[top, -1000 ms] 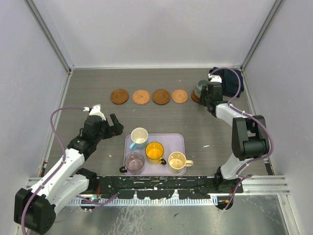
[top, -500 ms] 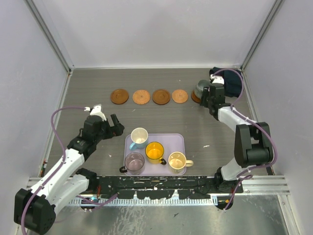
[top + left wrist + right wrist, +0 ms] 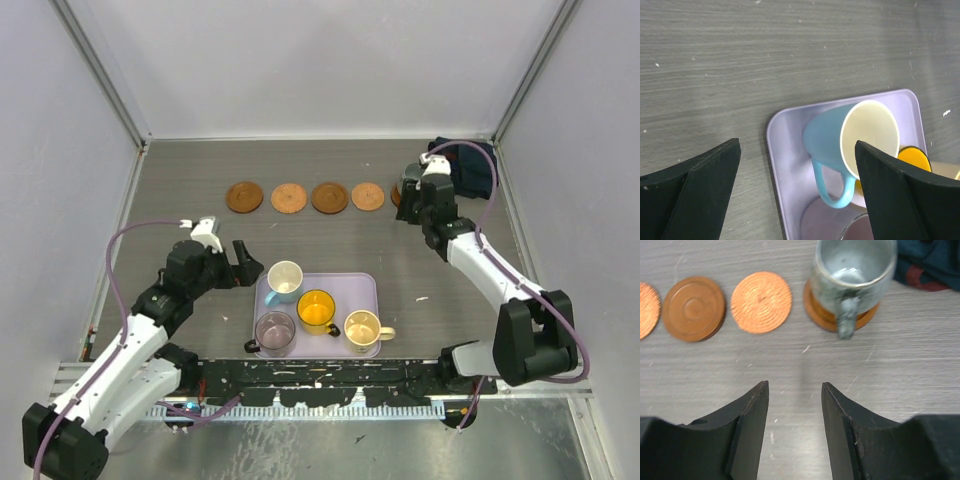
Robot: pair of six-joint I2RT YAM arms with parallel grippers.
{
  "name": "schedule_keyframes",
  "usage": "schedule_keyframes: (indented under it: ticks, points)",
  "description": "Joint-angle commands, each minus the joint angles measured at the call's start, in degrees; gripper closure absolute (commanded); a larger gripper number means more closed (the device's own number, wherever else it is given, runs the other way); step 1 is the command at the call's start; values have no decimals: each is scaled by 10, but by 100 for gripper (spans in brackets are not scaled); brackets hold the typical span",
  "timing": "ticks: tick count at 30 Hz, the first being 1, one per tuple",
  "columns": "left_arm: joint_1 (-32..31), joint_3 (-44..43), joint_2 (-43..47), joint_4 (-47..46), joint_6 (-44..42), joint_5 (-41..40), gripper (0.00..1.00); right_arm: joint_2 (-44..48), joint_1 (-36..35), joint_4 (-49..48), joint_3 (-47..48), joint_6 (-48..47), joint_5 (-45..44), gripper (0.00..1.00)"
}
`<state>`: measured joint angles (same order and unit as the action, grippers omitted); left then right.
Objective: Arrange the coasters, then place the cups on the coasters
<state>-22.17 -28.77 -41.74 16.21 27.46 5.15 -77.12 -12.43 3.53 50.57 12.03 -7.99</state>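
Three bare coasters [image 3: 761, 302] [image 3: 694, 308] [image 3: 288, 197] show closest in a row of several across the far table. The right-end coaster [image 3: 822, 315] carries the grey-green cup [image 3: 852, 270], handle facing me. My right gripper [image 3: 794, 385] is open and empty, just short of that cup [image 3: 407, 182]. On the lavender tray [image 3: 365, 290] stand the light blue cup [image 3: 850, 140], the orange-yellow cup [image 3: 317, 310], the purple-grey cup [image 3: 275, 330] and the cream cup [image 3: 363, 328]. My left gripper [image 3: 796, 146] hangs wide open beside the tray's left edge, the blue cup just to its right.
A dark blue cloth [image 3: 470, 165] lies bunched in the far right corner, right beside the grey-green cup. Enclosure walls stand left, right and behind. A metal rail [image 3: 320, 375] runs along the near edge, just below the tray.
My right gripper has opened off the grey-green cup, leaving it on the right-end coaster, and drawn back toward me. My left gripper has shifted right, closer to the tray.
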Motion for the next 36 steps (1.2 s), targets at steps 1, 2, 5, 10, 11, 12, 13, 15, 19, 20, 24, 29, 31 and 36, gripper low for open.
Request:
schedule_keyframes:
  ticks: [1, 2, 5, 10, 11, 12, 13, 15, 19, 20, 24, 29, 31, 36]
  points:
    - [-25, -11, 6, 10, -1, 11, 2, 54, -57, 43, -2, -2, 6, 47]
    - [-29, -10, 7, 13, 0, 6, 2, 61, -76, 59, 0, -7, 7, 47]
    - [-34, -7, 12, 21, 2, 1, 2, 79, -122, 110, 0, -20, 41, 46]
    - [-34, -5, 22, 25, 6, -2, 2, 121, -184, 175, -8, -25, 147, 45]
    - [-34, -6, 22, 27, 6, -6, 2, 129, -197, 189, -6, -26, 158, 45]
    - [-35, -7, 22, 28, 6, -9, 2, 137, -209, 205, -3, -26, 167, 45]
    - [-34, -9, 21, 28, 6, -11, 2, 146, -221, 220, 0, -27, 178, 44]
    - [-34, -13, 17, 28, 7, -15, 2, 160, -245, 248, 10, -25, 207, 40]
    - [-34, -22, 0, 28, 7, -20, 2, 170, -306, 280, 15, -8, 233, 31]
    - [-34, -23, -3, 28, 9, -21, 2, 168, -323, 286, 12, -3, 230, 29]
    - [-34, -27, -11, 27, 12, -27, 2, 156, -389, 292, -7, 12, 227, 28]
    - [-34, -22, -4, 29, 16, -37, 2, 141, -452, 308, -12, 20, 199, 27]
    - [-34, -20, -2, 30, 20, -37, 2, 145, -460, 316, -15, 29, 177, 28]
    - [-34, -13, 5, 33, 27, -37, 2, 182, -461, 330, -28, 50, 148, 28]
